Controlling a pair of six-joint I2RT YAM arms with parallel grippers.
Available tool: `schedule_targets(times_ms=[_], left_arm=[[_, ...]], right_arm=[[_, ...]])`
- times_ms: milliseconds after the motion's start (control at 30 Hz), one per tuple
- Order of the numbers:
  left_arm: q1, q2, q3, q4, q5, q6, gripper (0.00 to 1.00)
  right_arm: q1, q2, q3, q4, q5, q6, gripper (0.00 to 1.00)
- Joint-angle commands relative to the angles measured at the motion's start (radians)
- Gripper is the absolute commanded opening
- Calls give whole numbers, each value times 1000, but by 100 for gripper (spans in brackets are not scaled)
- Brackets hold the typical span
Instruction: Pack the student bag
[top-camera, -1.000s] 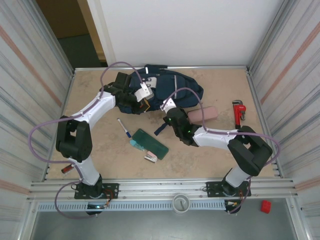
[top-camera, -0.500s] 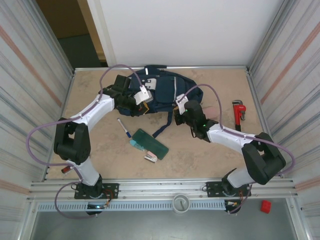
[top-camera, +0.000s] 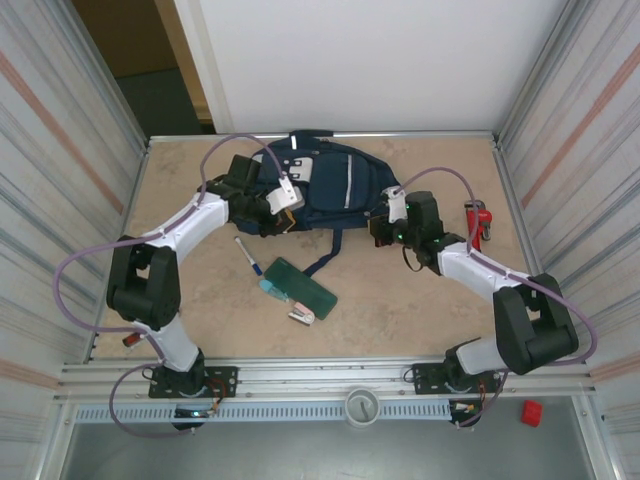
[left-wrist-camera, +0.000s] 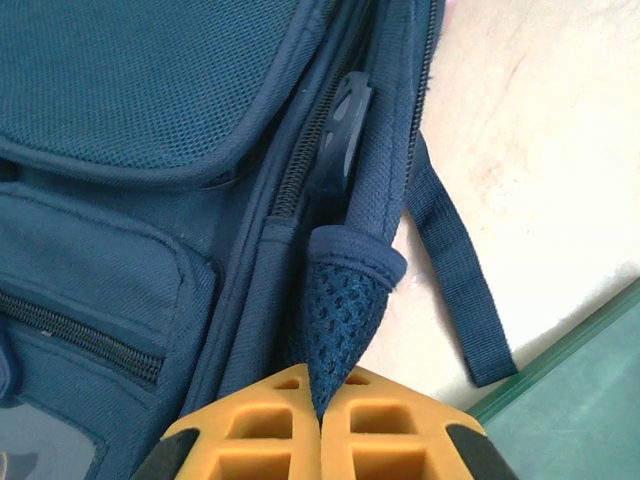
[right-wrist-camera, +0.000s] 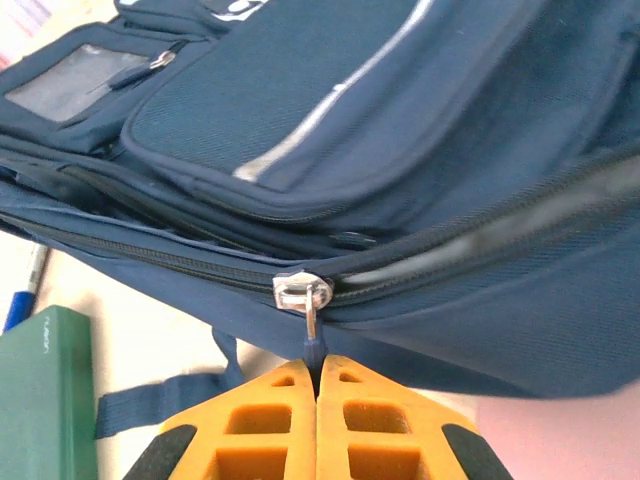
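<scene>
Student bag (top-camera: 335, 185) lay flat at the far middle of the surface (top-camera: 400, 300), front pockets up and reflective stripe (right-wrist-camera: 300, 135) showing. We had one arm on each side of it.

Left fingers (top-camera: 287, 206) were at the bag's left near edge. In the left wrist view they (left-wrist-camera: 322, 420) were pinched tight on the tip of a dark blue mesh tab (left-wrist-camera: 340, 310), beside a closed zip (left-wrist-camera: 300, 165). A loose strap (left-wrist-camera: 455, 300) trailed off the bag onto the surface there.

Right fingers (top-camera: 378, 227) were at the bag's right near edge. In the right wrist view they (right-wrist-camera: 318, 385) were clamped on the short dark blue tab below the thin metal pull (right-wrist-camera: 312, 335) hanging from the silver slider (right-wrist-camera: 302, 293) of the main zip. We couldn't tell from the blur right of the slider whether that zip was open.

Green case (top-camera: 300, 286) sat near of the bag, apart from it, with a pen (top-camera: 248, 254) just to its left and far side and a small pink-and-white item (top-camera: 302, 317) at its near end. Red pipe wrench (top-camera: 477, 222) lay by the right wall, right of the right arm.
</scene>
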Motion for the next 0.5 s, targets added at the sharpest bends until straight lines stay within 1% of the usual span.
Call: schedule_targets(times_ms=[0,67,133,200,267,300,400,467], left_arm=[[35,-45,-13,40,-131,40,0],[33,-31,-8,25,-149,45,0],[24,-30,-11,19,-150,41,13],[3,-47,-23,24,-137,44,32],[-21,-77,-43,52,-120,42,43],[-34,-97,-57,74,-112,39,48],[-77,-137,-84,141,-98,38,58],[-115,-133,-86,161,-94,63,63]], right_arm=[[-20,-28,-11,-35,-74,87,0],[-6,-19,-7,-19,-86,112,0],[12,-12,2,1,-97,139,0],[36,-6,16,6,-99,160,0],[54,-2,27,11,-94,179,0],[60,0,31,16,-93,188,0],[72,11,37,22,-91,200,0],[72,19,36,30,-91,207,0]])
